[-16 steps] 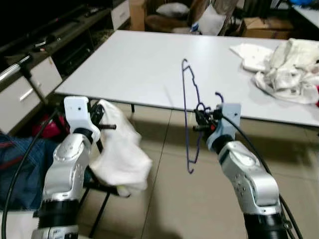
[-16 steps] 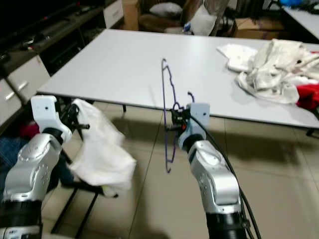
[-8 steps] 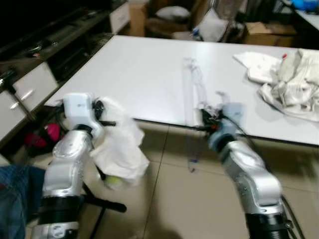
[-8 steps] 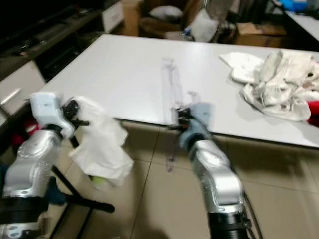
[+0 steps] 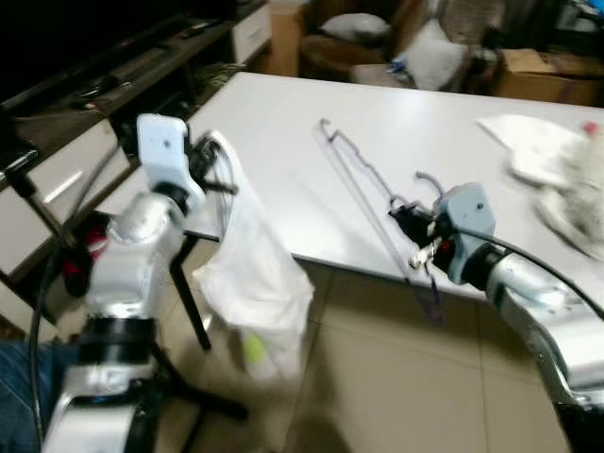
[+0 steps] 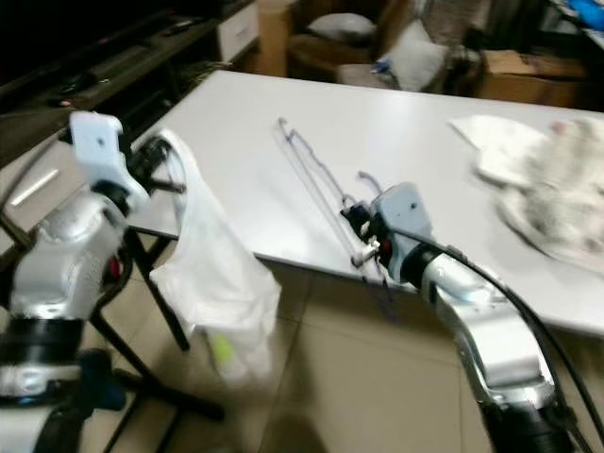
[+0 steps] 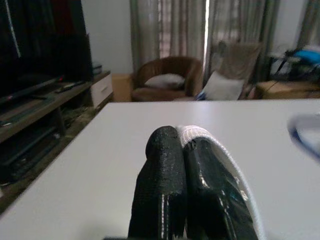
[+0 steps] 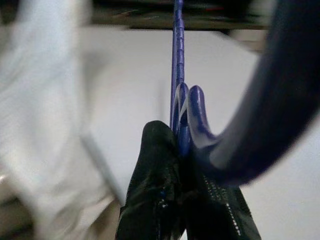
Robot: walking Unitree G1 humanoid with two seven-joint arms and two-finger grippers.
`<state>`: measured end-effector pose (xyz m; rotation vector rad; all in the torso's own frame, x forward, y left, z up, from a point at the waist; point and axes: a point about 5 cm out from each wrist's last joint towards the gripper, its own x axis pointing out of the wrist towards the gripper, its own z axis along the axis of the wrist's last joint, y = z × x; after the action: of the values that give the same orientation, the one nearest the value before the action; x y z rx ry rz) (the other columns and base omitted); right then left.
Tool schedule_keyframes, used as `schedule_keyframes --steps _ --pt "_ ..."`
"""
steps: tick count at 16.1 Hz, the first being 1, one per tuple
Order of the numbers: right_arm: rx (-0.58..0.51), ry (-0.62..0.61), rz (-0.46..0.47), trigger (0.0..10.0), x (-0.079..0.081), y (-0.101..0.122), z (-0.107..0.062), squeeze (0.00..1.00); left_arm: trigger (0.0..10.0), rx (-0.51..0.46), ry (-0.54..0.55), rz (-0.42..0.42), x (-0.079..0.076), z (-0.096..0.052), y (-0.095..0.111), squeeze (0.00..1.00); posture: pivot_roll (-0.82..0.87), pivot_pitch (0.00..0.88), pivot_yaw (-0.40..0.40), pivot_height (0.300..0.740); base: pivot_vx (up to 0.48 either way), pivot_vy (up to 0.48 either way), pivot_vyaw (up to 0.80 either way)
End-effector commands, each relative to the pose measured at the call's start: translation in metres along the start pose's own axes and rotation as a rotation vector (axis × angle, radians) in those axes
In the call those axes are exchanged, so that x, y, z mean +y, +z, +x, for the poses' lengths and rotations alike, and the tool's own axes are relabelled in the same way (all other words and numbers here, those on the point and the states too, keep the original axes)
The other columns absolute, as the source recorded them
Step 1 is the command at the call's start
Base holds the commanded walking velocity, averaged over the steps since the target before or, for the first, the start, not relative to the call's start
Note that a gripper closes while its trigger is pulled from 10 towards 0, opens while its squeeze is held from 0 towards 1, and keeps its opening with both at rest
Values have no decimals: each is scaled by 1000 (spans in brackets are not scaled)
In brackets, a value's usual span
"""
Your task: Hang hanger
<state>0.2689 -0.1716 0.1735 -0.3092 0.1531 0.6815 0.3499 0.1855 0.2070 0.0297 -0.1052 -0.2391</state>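
Thin glossy blue wire hanger [image 5: 370, 179], soft white cloth [image 5: 253, 274], matt table [image 5: 283, 132].

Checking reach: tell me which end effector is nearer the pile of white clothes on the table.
Right. The right end effector, gripping the blue hanger, is closer to the clothes pile; the left end effector, holding the white garment, is across the table.

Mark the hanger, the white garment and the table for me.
hanger [image 5: 363, 172]: left eye view, on its long wire side.
garment [image 5: 257, 274]: left eye view, middle of the hanging cloth.
table [image 5: 283, 123]: left eye view, bare top near the left edge.
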Motion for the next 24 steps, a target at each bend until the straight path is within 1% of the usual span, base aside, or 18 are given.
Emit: schedule_keyframes --steps 1,2,3,4,6,7,8,9,11,12,14,16,18,19,20,21,22,24 --pt "5 66 -43 10000 -2 4 -13 0 10000 -42 -54 9 -8 9 15 0 -76 0 63 740 405 0 0" --pt "29 159 -76 10000 -3 9 -31 0 10000 -67 -86 22 -11 19 26 0 -78 0 65 740 405 0 0" --pt "44 212 -109 10000 -6 15 -46 0 10000 -91 -108 49 -12 31 38 0 -84 0 70 740 409 0 0" --pt "58 217 -126 10000 -12 19 -56 0 10000 -102 -116 83 -11 40 46 0 -84 0 70 740 405 0 0" --pt "75 239 -155 10000 -16 24 -67 0 10000 -95 -103 113 -7 50 51 0 -91 0 73 740 390 0 0" --pt "82 275 -169 10000 -16 28 -77 0 10000 -81 -106 143 -6 56 53 0 -98 0 77 740 368 0 0" --pt "79 282 -169 10000 -17 30 -81 0 10000 -71 -110 157 -5 58 52 0 -98 0 77 740 364 0 0" --pt "65 323 -160 10000 -16 35 -87 0 10000 -54 -133 185 -9 64 50 0 -99 0 77 740 360 0 0" --pt "61 372 -171 10000 -12 38 -90 0 10000 -33 -165 216 -18 69 45 0 -101 0 77 740 351 0 0" --pt "56 386 -173 10000 -11 40 -91 0 10000 -29 -170 225 -19 70 44 0 -101 0 77 740 326 0 0" --pt "42 411 -170 10000 -7 42 -91 0 10000 -43 -192 205 -25 74 47 0 -104 0 76 740 304 0 0" --pt "49 431 -160 10000 -3 40 -87 0 10000 -92 -273 138 -37 76 57 0 -103 0 73 740 0 0 0" --pt "66 450 -147 10000 1 34 -80 0 10000 -123 -327 151 -46 77 65 0 -101 0 70 740 0 0 0" --pt "78 453 -143 10000 3 30 -75 0 10000 -153 -367 138 -53 76 72 0 -98 0 66 740 0 0 0" --pt "61 451 -124 10000 4 28 -65 0 10000 -170 -427 150 -64 73 75 0 -92 0 62 740 0 0 0" --pt "47 455 -116 10000 5 28 -61 0 10000 -167 -445 153 -67 72 74 0 -92 0 62 740 0 0 0" --pt "0 509 -97 10000 13 31 -50 0 10000 -162 -473 139 -75 70 73 0 -89 0 59 740 0 0 0" --pt "-6 539 -89 10000 16 29 -40 0 10000 -165 -500 114 -81 68 73 0 -88 0 54 740 0 0 0"
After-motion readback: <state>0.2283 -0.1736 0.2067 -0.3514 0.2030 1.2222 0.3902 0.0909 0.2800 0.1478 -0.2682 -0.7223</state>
